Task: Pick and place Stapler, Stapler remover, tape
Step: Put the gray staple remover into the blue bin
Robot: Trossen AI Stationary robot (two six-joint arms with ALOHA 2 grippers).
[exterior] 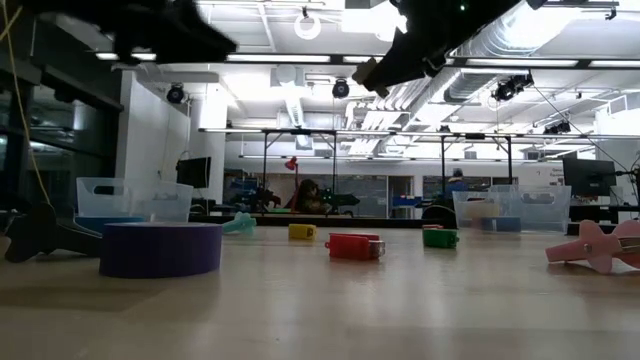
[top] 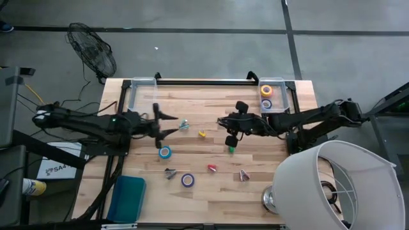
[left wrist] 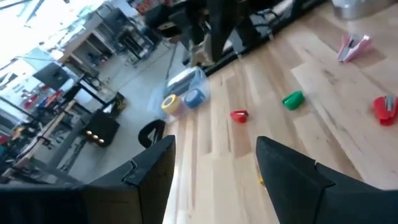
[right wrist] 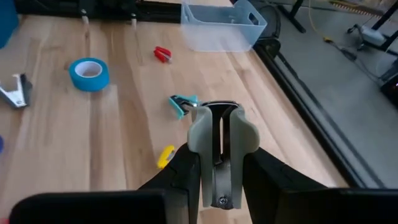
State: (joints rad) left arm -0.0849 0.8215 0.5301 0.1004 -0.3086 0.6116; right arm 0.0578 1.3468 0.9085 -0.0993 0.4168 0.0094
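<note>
Right gripper (right wrist: 217, 155) is hanging above mid-worktop (top: 211, 191), jaws pinching a pale grey staple remover (right wrist: 219, 134). Left gripper (top: 167, 124) is hovering with jaws spread, holding nothing. Blue tape roll (top: 165, 152) and purple roll (top: 187, 180) are lying on the wood; yellow roll (top: 266, 90) is sitting in the right bin (top: 285, 102).
</note>
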